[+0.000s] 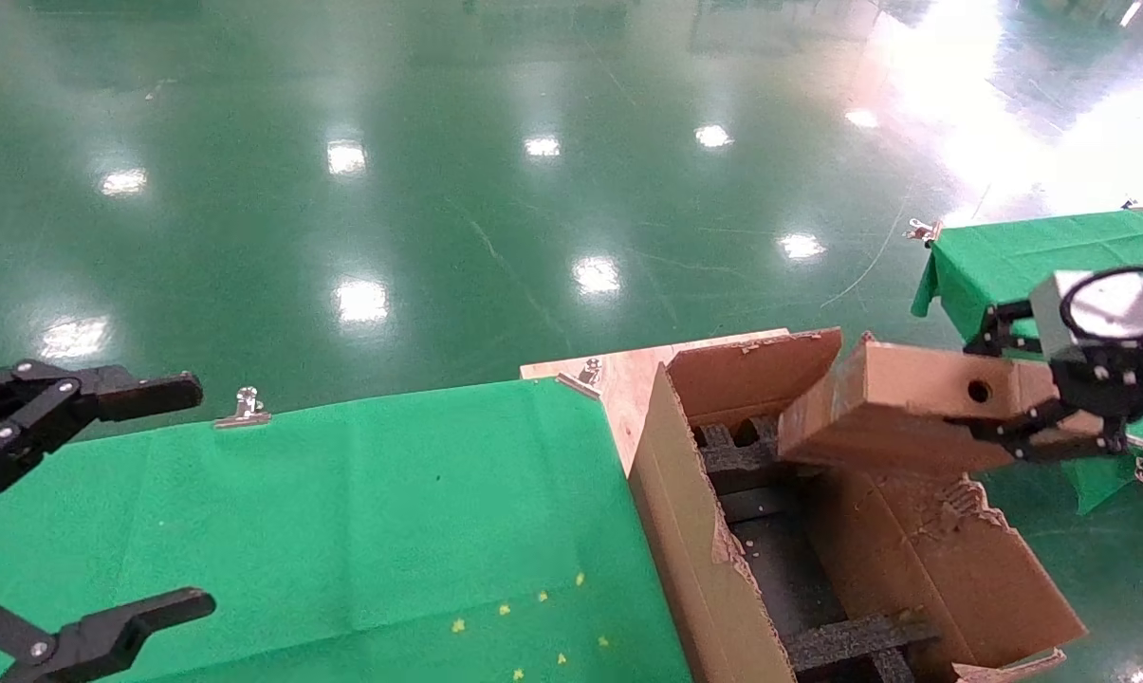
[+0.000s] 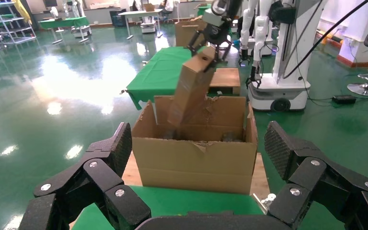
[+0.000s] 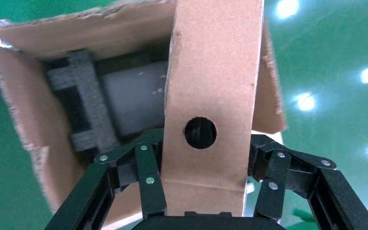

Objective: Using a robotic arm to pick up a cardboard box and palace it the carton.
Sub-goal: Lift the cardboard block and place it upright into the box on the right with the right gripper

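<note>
Head view: right tool (image 1: pixel 1055 432) grips cardboard box (image 1: pixel 898 408) over carton (image 1: pixel 685 531) w/ foam inserts (image 1: pixel 856 636).

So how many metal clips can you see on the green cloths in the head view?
At least 4: one on the near table's far edge, one at its corner beside the carton, one on the far table's corner, one on its edge just below the right gripper. Others may be hidden.

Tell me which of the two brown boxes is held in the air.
The small closed cardboard box with the round hole: the right gripper grips it above the carton, which stands open with ragged flaps.
</note>
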`<state>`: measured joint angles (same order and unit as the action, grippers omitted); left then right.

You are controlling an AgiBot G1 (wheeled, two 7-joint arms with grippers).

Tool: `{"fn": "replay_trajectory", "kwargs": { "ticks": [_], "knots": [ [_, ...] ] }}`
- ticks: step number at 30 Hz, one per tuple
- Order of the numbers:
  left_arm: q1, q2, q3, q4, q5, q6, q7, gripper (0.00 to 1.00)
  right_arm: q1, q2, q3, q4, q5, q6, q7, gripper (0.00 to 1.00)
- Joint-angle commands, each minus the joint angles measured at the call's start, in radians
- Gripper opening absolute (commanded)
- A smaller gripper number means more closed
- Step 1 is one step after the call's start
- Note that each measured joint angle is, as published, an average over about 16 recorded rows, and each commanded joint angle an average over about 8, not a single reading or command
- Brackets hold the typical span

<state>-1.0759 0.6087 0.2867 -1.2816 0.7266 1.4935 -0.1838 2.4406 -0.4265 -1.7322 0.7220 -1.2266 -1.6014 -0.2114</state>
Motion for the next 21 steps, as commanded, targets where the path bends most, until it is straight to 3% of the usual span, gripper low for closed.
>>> {"fn": "replay_trajectory", "kwargs": {
  "ticks": [1, 8, 14, 21],
  "knots": [
    [0.0, 0.0, 0.0, 0.0, 0.0, 0.0, 0.0, 1.0, 0.006, 0.015, -0.042, -0.002, 0.012, 0.0, -0.002, 0.0],
    [0.0, 0.0, 0.0, 0.0, 0.0, 0.0, 0.0, 1.0, 0.023, 0.024, -0.108, -0.006, 0.031, 0.0, -0.015, 0.0],
    [0.0, 0.0, 0.0, 0.0, -0.001, 0.0, 0.0, 1.0, 0.012, 0.023, -0.098, -0.009, 0.041, 0.015, 0.002, 0.0],
    [0.0, 0.0, 0.001, 0.001, -0.001, 0.0, 0.001, 1.0, -0.057, 0.056, -0.101, -0.026, 0.132, 0.112, 0.175, 0.0]
  ]
}}
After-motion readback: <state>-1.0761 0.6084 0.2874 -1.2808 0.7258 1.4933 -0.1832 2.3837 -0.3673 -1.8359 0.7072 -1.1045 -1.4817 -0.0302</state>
